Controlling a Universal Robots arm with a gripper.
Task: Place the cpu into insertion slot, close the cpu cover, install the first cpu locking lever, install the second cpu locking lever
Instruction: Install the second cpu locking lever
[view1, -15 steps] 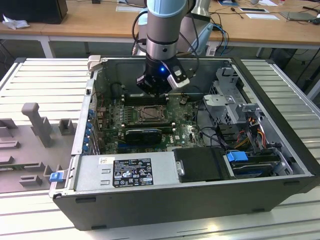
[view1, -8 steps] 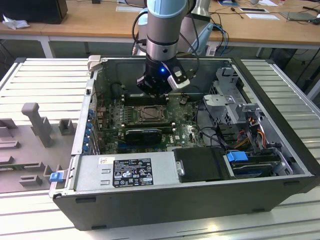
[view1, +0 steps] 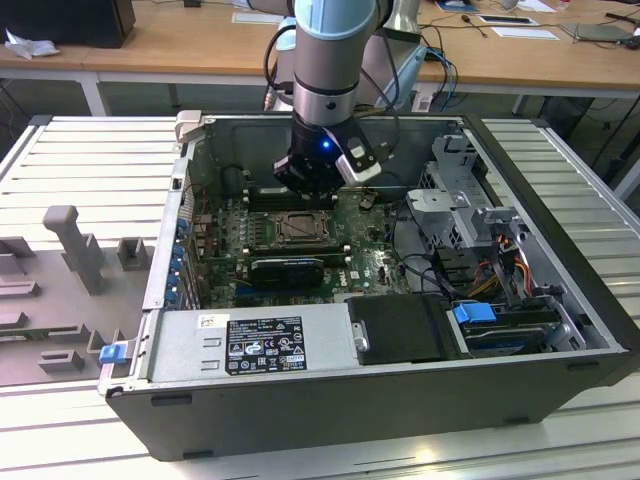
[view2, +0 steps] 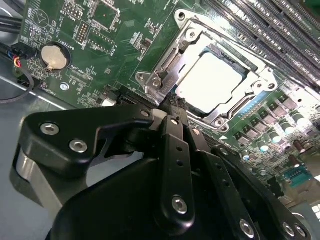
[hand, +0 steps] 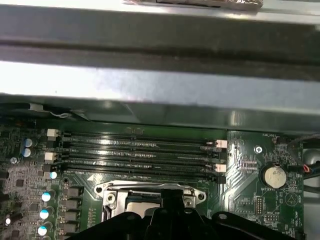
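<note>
The cpu (view2: 210, 82) lies flat in the insertion slot (view1: 300, 230) on the green board, its pale face showing through the window of the cpu cover (view2: 187, 42). The cover lies down over the chip. A silvery locking lever (view2: 167, 65) runs along one side of the socket. In the second wrist view my gripper (view2: 171, 102) has its black fingers (view2: 172, 135) pressed together, tips right at the socket's rim by a corner screw; I cannot tell whether they touch it. In the exterior view the gripper (view1: 305, 180) hangs just behind the socket. The first wrist view shows the socket frame (hand: 150, 190).
Long black memory slots (hand: 140, 155) run beside the socket, with the case wall (hand: 150, 85) just beyond. A coin battery (view2: 54, 56) sits on the board. A black card (view1: 287, 268), power supply (view1: 250, 340), cables (view1: 420, 260) and drive cage (view1: 460, 190) crowd the case.
</note>
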